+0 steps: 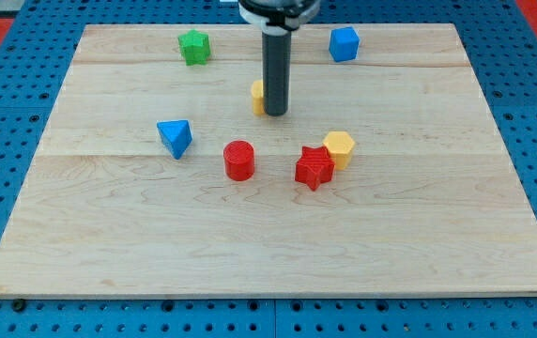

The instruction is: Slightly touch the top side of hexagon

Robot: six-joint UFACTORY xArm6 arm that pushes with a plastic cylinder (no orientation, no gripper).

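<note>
The yellow hexagon [340,148] lies right of the board's middle, touching the red star [314,167] at its lower left. My rod comes down from the view's top and my tip [276,114] rests on the board, up and to the left of the hexagon, well apart from it. A yellow block [258,97] is mostly hidden behind the rod, just left of the tip; its shape cannot be made out.
A red cylinder [238,160] stands left of the star. A blue triangle [175,137] lies further left. A green star [193,47] is at the top left and a blue cube [344,43] at the top right. The wooden board [109,244] sits on blue pegboard.
</note>
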